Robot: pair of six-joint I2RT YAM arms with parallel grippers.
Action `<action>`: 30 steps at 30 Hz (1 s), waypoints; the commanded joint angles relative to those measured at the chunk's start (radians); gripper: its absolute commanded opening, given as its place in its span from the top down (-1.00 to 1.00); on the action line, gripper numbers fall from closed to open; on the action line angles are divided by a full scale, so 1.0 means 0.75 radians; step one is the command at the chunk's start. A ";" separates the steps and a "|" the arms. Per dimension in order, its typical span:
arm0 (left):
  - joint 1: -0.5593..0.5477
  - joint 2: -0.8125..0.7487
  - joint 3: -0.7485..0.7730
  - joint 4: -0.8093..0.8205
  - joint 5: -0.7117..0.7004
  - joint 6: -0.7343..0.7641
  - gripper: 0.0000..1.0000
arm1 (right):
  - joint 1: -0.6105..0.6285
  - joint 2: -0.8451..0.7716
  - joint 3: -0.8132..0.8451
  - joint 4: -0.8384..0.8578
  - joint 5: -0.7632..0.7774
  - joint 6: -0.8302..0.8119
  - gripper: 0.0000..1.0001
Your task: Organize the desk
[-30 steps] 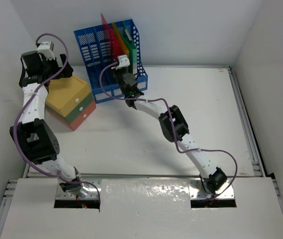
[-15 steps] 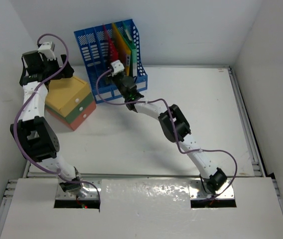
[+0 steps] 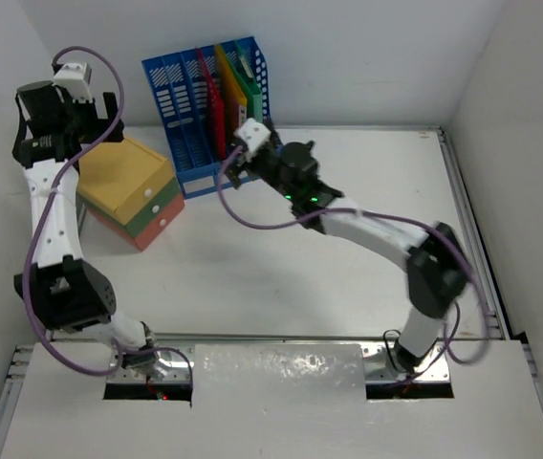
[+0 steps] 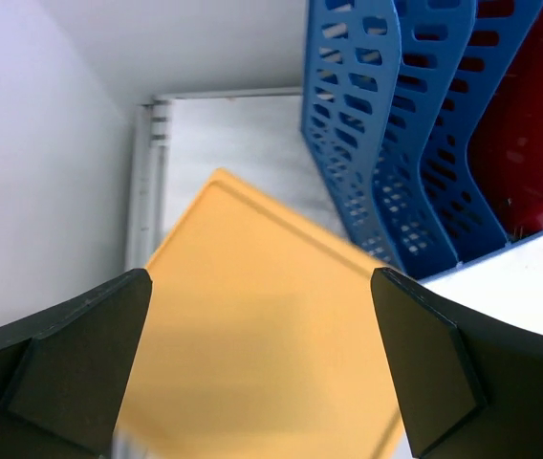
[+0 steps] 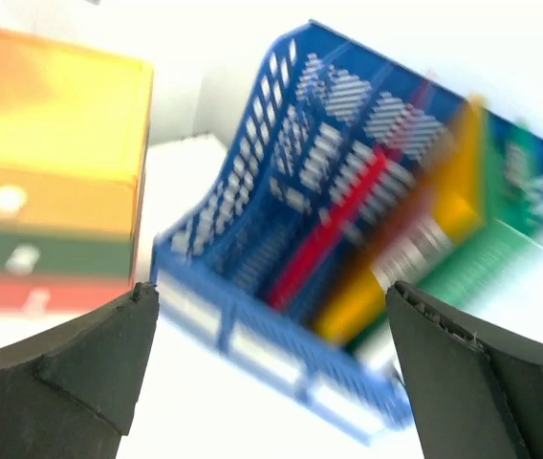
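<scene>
- Table (image 3: 348, 239) spreads white beneath both arms.
- Left tool (image 4: 260, 282), jaws wide, hovers over the drawer box (image 3: 123, 177) near the far-left corner.
- Right tool (image 5: 271, 292), jaws wide, faces the blue file rack (image 3: 181, 105) at the far edge.

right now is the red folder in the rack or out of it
In. The red folder stands upright in a slot of the blue rack, beside the yellow folder; the open right gripper holds nothing.
</scene>
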 commanded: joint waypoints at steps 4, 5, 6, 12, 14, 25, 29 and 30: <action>0.022 -0.301 -0.083 -0.148 -0.190 0.096 -0.97 | -0.162 -0.614 -0.395 -0.807 0.290 0.078 -0.98; 0.022 -0.336 -0.118 -0.146 -0.235 0.102 -0.97 | -0.225 -0.687 -0.445 -0.877 0.293 0.146 -0.98; 0.022 -0.409 -0.159 -0.142 -0.258 0.113 -0.98 | -0.297 -0.718 -0.555 -0.967 0.250 0.337 -0.98; 0.022 -0.669 -0.454 -0.160 -0.389 0.172 -0.99 | -0.696 -0.962 -1.042 -0.841 0.229 0.592 -0.98; 0.026 -0.735 -0.536 -0.160 -0.511 0.168 -0.99 | -0.798 -0.985 -1.106 -0.772 0.162 0.613 -0.98; 0.030 -1.019 -0.998 0.026 -0.715 0.017 -0.99 | -0.895 -0.978 -1.229 -0.743 0.397 0.780 -0.98; 0.106 -1.132 -1.086 0.069 -0.671 0.023 -0.99 | -0.895 -0.997 -1.280 -0.638 0.446 0.850 -0.98; 0.124 -1.128 -1.072 0.035 -0.653 0.023 -0.99 | -0.895 -0.999 -1.256 -0.663 0.485 0.866 -0.98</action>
